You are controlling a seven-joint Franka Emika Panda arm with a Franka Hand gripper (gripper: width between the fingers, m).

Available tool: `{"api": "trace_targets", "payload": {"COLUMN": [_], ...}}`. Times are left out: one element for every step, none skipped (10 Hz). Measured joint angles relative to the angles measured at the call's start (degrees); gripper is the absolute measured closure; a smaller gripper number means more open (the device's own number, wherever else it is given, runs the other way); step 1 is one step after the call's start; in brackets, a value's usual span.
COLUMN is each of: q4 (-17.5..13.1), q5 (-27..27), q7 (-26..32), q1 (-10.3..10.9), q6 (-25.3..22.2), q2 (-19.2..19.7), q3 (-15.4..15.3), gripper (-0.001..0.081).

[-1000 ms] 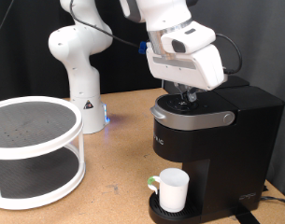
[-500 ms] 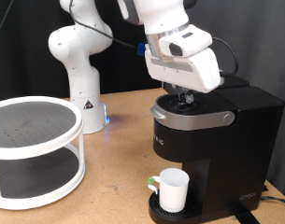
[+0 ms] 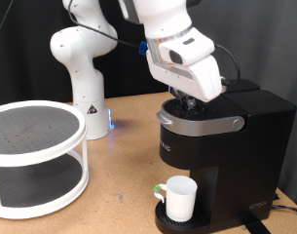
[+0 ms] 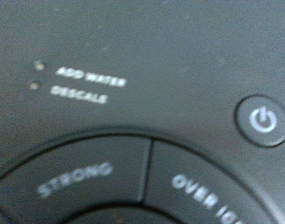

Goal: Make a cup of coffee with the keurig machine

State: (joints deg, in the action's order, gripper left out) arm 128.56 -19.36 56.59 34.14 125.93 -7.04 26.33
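The black keurig machine (image 3: 221, 146) stands at the exterior view's right, its silver-grey lid handle (image 3: 199, 122) down. The white cup (image 3: 180, 198) sits on the round drip base under the spout. My gripper (image 3: 190, 100) hangs just above the machine's top panel, its fingertips showing dark below the white hand. The wrist view is filled by that panel close up: the power button (image 4: 262, 120), the STRONG button (image 4: 77, 181), and the ADD WATER and DESCALE lights (image 4: 36, 75), both unlit. No finger shows in the wrist view.
A white two-tier round rack (image 3: 36, 156) stands at the exterior view's left on the wooden table (image 3: 124, 171). The arm's white base (image 3: 82, 73) rises behind it, with a small blue light beside it.
The hand has tilted and shifted slightly toward the exterior view's left over the machine's top. The cup and machine have not moved.
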Motion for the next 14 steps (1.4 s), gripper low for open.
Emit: {"api": "trace_targets", "payload": {"q4": [-0.6, -1.3, -1.9, -2.4, -3.2, -4.2, -5.5, -6.7, -7.6, -8.1, -8.6, -8.8, -9.0, -9.0], "q5": [-0.3, -0.9, -1.6, -2.1, -2.8, -3.7, -4.7, -5.5, -6.3, -6.9, -7.3, -7.5, -7.6, -7.7], "q7": [0.0, 0.0, 0.0, 0.0, 0.0, 0.0, 0.0, 0.0, 0.0, 0.0, 0.2, 0.4, 0.7, 1.3], "q1": [-0.1, -0.2, -0.4, -0.5, -0.5, -0.7, -0.9, -1.1, -1.2, -1.3, -1.5, -1.5, -1.5, -1.5], "q6": [-1.6, -2.8, -3.9, -4.8, -6.1, -7.9, -10.2, -12.1, -13.5, -14.4, -15.1, -15.2, -15.2, -15.2], "q2": [0.4, 0.9, 1.3, 1.8, 2.4, 3.2, 4.2, 5.2, 6.0, 6.5, 6.9, 7.1, 7.2, 7.3], "q3": [0.4, 0.7, 1.0, 1.4, 1.7, 2.1, 2.5, 2.8, 3.1, 3.2, 3.3, 3.3, 3.3, 3.2], "gripper": [0.0806, 0.0806, 0.0806, 0.0806, 0.0806, 0.0806, 0.0806, 0.0806, 0.0806, 0.0806, 0.0806, 0.0806, 0.0806, 0.0806]}}
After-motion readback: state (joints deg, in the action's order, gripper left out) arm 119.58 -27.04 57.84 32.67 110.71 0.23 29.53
